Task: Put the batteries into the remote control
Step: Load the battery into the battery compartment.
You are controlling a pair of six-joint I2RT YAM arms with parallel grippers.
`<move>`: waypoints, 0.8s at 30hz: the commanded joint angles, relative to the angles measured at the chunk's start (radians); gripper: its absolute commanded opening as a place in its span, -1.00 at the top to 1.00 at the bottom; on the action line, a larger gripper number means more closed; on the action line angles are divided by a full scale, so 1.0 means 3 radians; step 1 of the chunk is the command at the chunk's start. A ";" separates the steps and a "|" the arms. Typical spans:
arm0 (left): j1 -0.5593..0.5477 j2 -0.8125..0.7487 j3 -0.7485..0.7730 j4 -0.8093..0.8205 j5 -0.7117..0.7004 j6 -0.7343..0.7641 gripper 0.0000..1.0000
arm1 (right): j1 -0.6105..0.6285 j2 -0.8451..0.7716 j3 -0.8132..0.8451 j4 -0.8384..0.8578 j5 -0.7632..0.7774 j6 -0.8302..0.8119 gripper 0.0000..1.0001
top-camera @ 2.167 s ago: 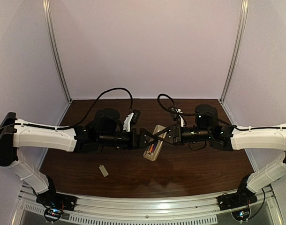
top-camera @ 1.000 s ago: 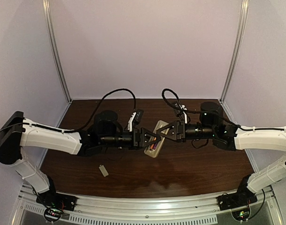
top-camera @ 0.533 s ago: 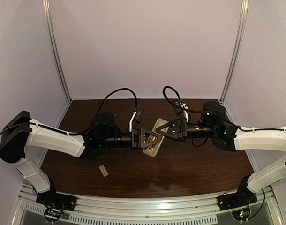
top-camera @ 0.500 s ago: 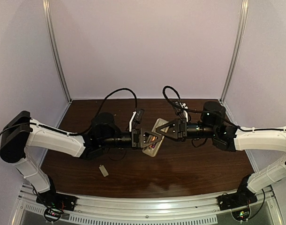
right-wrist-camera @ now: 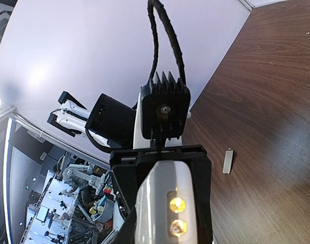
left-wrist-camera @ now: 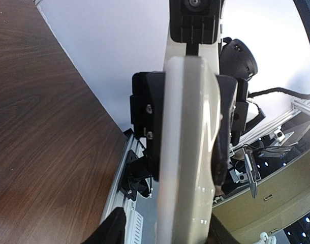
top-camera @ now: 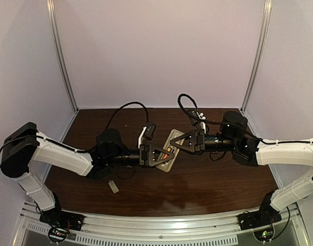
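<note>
Above the table [top-camera: 208,179], our right gripper [top-camera: 177,147] clamps the remote control [top-camera: 173,138]; the left gripper's [top-camera: 165,156] hold we cannot tell. We judge the batteries [top-camera: 168,151] need pressing flat next.

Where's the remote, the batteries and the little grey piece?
remote control [right-wrist-camera: 152,213], right wrist view, pale body beside the batteries.
batteries [right-wrist-camera: 176,204], right wrist view, shiny end of the upper one.
grey cover piece [top-camera: 113,186], top view, its middle.

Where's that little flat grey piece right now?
In the top view the flat grey piece lies alone on the table, on the left side, just nearer the front edge than the left arm.
</note>
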 commanded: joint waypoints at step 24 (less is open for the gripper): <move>0.0331 -0.0438 0.0499 -0.2186 -0.0382 0.1374 -0.37 | 0.0090 -0.0097 0.0250 0.0018 -0.0196 -0.0318 1.00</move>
